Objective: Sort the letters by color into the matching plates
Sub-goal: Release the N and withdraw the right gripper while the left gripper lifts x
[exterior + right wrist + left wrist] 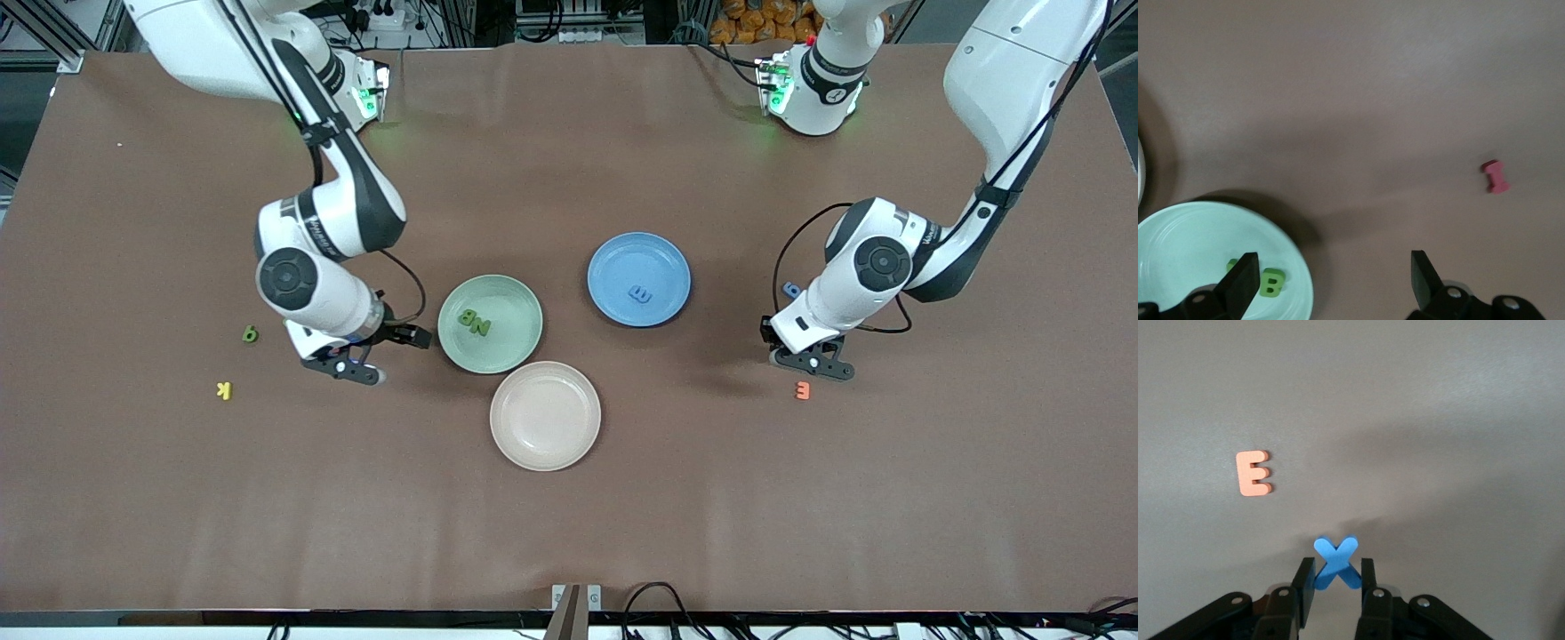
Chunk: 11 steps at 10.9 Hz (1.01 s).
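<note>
Brown table (569,533), carrying all objects. Two white arms, reaching in from the bases: right arm (329,222) bent over the table just beside the green plate, toward its own end; left arm (889,267) bent over the table toward its own end, well apart from the blue plate.

Three round plates near the table's middle. Pale green plate (511,342), holding two green letters, N (481,325) and B (468,316), side by side and touching or nearly so. Blue plate (662,258), farther from the front camera, holding one blue letter (639,292). Beige-pink plate (545,415), nearest the front camera, just beside the green plate.

Right gripper (1331,277), spread wide, nothing between the fingers, hovering over bare table at the green plate's rim. Left gripper (1336,587), pressed together on a blue X (1336,560), held upright over the table near an orange E (1253,473).

Loose pieces: green letter (251,334) and yellow K (224,390) toward the right arm's end; a small blue piece (790,289) beside the left arm's wrist; a dark red letter (1495,177) in the right wrist view only.
</note>
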Tool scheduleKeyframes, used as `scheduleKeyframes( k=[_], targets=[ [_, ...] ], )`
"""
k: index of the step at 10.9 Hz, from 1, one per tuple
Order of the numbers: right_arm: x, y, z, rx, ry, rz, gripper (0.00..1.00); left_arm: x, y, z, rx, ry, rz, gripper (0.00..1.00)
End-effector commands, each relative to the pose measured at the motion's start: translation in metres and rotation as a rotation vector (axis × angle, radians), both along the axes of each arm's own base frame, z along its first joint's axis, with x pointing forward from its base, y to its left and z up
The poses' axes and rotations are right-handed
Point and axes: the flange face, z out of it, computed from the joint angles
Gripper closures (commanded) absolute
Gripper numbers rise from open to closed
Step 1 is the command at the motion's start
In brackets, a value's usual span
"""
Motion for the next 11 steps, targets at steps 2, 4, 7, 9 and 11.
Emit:
scheduleKeyframes(
  k=[2, 4, 7, 9, 11],
  targets=[
    [0.003, -0.059, 0.022, 0.021, -0.007, 0.021, 0.00, -0.002, -0.058, 0.046, 0.034, 0.034, 0.073, 1.00],
    [0.005, -0.079, 0.023, 0.017, -0.011, 0.026, 0.00, -0.010, -0.091, 0.063, 0.035, 0.048, 0.090, 1.00],
    [0.009, -0.100, 0.022, 0.011, -0.011, 0.023, 0.00, -0.036, -0.141, 0.076, 0.039, 0.048, 0.139, 1.00],
    [0.011, -0.110, 0.022, 0.006, -0.012, 0.007, 0.00, -0.053, -0.168, 0.077, 0.036, 0.052, 0.140, 1.00],
    [0.011, -0.116, 0.020, 0.004, -0.010, 0.009, 0.00, -0.074, -0.198, 0.071, 0.044, 0.055, 0.175, 1.00]
  ],
)
